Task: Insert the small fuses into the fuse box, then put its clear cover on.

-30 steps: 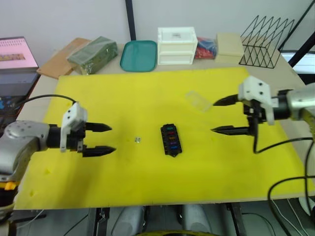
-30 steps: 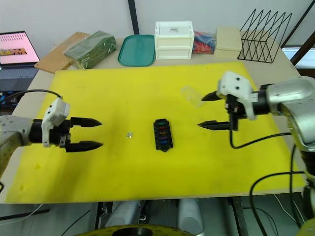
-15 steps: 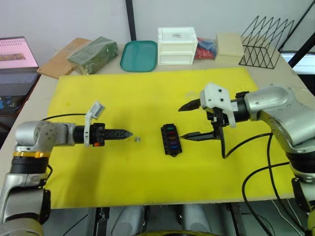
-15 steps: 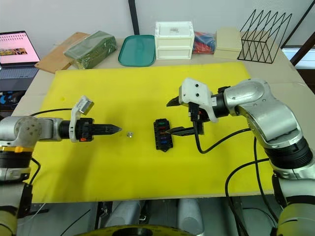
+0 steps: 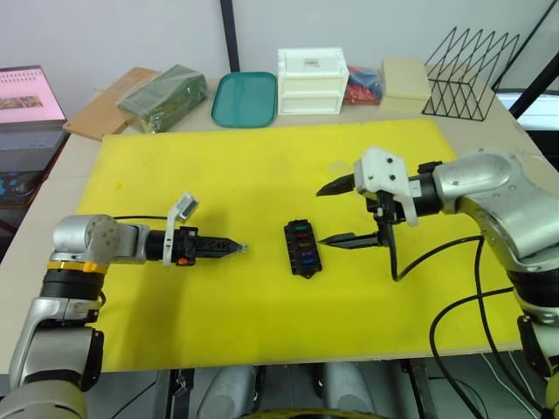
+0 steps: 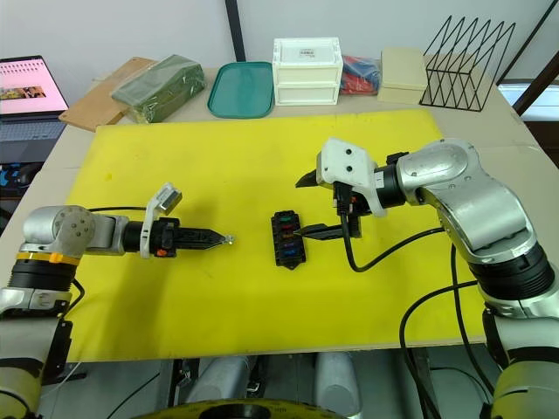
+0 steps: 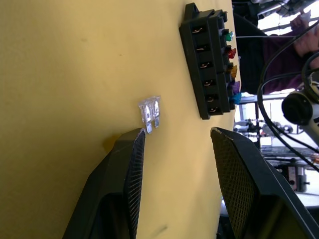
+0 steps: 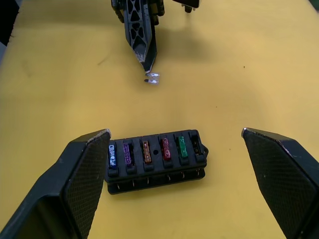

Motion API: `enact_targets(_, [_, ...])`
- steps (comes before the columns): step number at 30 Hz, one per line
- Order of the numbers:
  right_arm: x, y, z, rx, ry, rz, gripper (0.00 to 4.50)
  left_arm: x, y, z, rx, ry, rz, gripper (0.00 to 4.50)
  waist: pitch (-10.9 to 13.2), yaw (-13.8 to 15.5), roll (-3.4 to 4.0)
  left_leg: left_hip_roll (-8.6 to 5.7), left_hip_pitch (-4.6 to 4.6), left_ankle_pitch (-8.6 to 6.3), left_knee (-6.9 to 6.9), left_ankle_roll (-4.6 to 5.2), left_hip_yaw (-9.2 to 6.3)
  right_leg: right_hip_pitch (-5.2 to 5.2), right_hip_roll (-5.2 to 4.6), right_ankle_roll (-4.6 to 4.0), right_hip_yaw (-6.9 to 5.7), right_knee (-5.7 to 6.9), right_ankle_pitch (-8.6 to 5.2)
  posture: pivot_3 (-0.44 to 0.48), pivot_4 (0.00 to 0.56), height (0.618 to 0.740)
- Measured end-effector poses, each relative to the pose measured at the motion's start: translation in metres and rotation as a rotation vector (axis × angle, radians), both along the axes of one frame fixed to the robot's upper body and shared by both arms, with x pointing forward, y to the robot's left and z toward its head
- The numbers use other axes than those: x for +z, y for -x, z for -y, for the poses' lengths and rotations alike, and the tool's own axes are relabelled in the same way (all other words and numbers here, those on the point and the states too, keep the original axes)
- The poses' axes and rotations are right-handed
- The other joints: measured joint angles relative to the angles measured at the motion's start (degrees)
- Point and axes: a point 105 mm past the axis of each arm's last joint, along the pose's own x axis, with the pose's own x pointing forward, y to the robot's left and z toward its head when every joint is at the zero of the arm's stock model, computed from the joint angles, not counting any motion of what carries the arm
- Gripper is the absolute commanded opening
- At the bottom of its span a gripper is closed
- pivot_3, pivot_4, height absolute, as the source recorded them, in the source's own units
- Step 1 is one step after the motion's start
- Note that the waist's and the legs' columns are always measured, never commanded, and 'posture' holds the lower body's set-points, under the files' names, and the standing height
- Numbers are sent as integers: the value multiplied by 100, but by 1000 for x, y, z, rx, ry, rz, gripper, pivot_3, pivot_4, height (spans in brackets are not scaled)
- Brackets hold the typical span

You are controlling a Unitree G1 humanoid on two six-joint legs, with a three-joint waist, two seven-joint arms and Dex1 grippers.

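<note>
On yellow mat (image 6: 210, 166): black fuse box (image 6: 286, 238).

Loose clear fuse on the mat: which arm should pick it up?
Left. The left gripper is open with one fingertip beside the clear fuse; the right gripper hovers open over the fuse box.

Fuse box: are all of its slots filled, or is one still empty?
One is empty. The fuse box holds five coloured fuses and one dark end slot; a clear fuse lies on the mat at the open left gripper.

Head stereo pair looking down — wrist cameras close, both sharing fuse box (image 8: 155, 160).
</note>
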Motion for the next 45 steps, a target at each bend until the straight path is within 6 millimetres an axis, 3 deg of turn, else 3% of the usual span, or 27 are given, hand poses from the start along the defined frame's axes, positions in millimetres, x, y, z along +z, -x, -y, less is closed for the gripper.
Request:
enact_targets(23, [-5,0,-1,6,23,-5,4500,-11,-13,16,-24,-5,76,2208,-4,74,1,-7,4,1,6,0,-3,12,-6,5,0,0,3,0,150,740])
enact_targets(26, [-5,0,-1,7,22,-6,4500,-12,-14,16,-24,-15,90,1580,-4,73,1,-7,4,1,6,0,-3,12,-6,5,0,0,3,0,150,740])
enact_targets(29, [-5,0,-1,6,22,-6,4500,-13,-16,16,-21,-28,107,517,-4,67,1,-7,4,1,6,0,-3,12,-6,5,0,0,3,0,150,740])
enact_targets(31, [-5,0,-1,6,22,-6,4500,-14,-16,17,-25,-31,112,35,-4,62,1,-7,4,1,6,0,-3,11,-6,5,0,0,3,0,150,740])
enact_targets(45, [-2,0,-2,5,21,-7,4500,-13,-12,17,-52,-52,220,35,-5,53,1,-6,4,1,6,0,-3,10,-5,5,0,0,3,0,150,740])
